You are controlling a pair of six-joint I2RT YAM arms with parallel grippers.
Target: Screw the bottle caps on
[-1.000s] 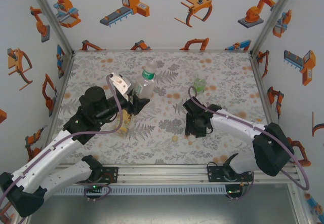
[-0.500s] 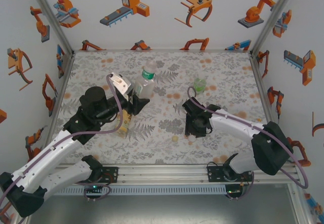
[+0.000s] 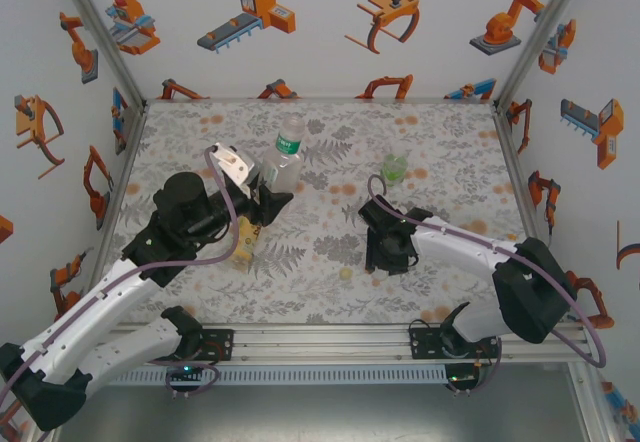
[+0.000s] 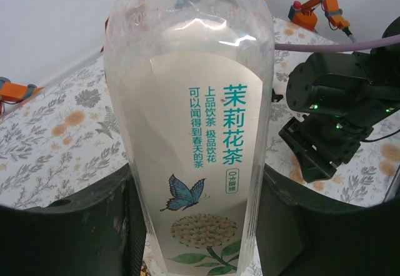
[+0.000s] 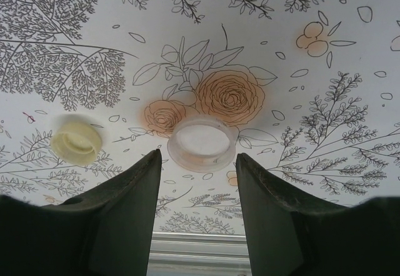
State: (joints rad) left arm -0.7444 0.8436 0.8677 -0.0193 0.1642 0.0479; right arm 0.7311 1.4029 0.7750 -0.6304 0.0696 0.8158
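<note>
The left arm reaches from the near left, its hand (image 3: 270, 202) clamped on a clear bottle (image 4: 194, 101). The right arm bends low, its hand (image 5: 195, 163) pointing down, jaws apart.

Bright, even light, faint shadows, glare on the clear bottle (image 4: 194, 132)

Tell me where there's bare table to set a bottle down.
Free: far right corner, right of the green bottle; the gap between it and the clear bottle. Crowded: by the left tool, and the white cap at the right tool.
</note>
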